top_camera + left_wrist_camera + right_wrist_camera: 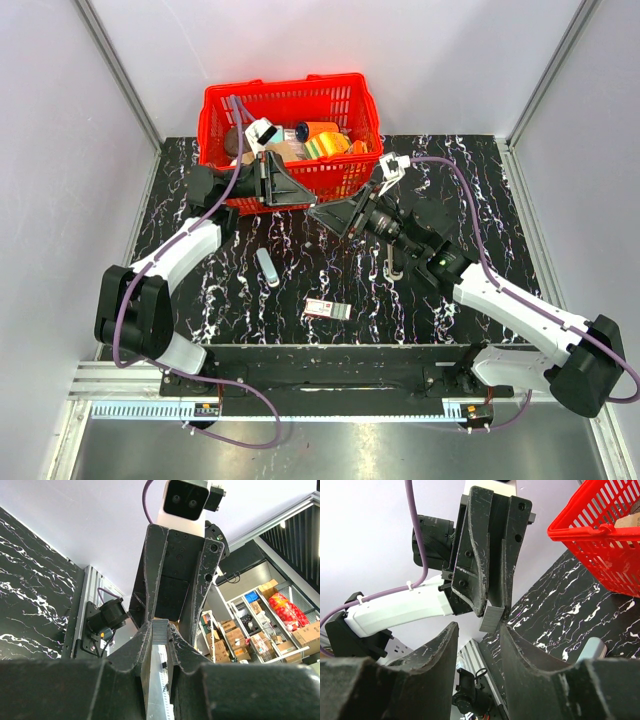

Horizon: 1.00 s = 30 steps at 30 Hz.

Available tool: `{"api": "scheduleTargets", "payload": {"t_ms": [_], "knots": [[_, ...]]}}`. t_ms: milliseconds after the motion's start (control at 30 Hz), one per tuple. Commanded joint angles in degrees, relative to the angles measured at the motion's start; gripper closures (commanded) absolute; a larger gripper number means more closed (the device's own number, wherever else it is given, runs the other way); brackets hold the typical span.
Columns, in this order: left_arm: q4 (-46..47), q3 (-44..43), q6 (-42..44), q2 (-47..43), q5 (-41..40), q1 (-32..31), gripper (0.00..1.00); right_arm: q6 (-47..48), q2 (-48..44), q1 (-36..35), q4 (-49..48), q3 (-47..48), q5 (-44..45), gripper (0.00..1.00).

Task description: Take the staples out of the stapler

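Observation:
My left gripper [300,195] is shut on a short ribbed grey strip of staples [160,630], held in the air in front of the red basket. The strip also shows in the right wrist view [492,619], pinched between the left fingertips [485,600]. My right gripper [325,212] is open and faces the left one tip to tip. Its jaws stand wide on either side of the strip without touching it. The small grey stapler [390,262] lies on the table left of centre, in plain view.
The red basket [290,100], holding several packaged items, stands at the back, just behind the grippers. A small white, red and green printed box [327,309] lies near the front edge. The table is black marble-patterned, with grey walls left and right.

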<state>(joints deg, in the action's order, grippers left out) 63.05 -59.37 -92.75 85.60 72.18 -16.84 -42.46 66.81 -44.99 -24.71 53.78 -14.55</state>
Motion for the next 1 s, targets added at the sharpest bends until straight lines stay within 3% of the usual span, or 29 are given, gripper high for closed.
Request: {"api": "scheduleTargets", "payload": {"t_ms": [0, 567, 767, 900, 967], "knots": [[1.38, -0.39, 1.34, -1.32, -1.17, 0.41, 1.00, -0.52, -1.24, 0.08, -3.59, 0.10, -1.19, 0.57], [-0.37, -0.21, 2.83, -1.67, -1.08, 0.58, 0.99, -1.14, -0.80, 0.17, -4.39, -0.34, -1.54, 0.75], [-11.25, -1.00, 11.69, -2.89, -0.99, 1.37, 0.72, 0.09, -2.90, 0.43, 0.18, 0.10, 0.31, 0.81], [-24.96, -2.85, 22.77, -3.95, -1.17, 2.25, 0.69, 1.15, -5.10, 0.69, 5.45, -0.25, 1.19, 0.83], [-27.01, -3.03, 24.45, -4.21, -0.99, 2.43, 0.69, 1.24, -6.16, 0.87, 6.42, -1.13, 1.54, 0.84]]}}
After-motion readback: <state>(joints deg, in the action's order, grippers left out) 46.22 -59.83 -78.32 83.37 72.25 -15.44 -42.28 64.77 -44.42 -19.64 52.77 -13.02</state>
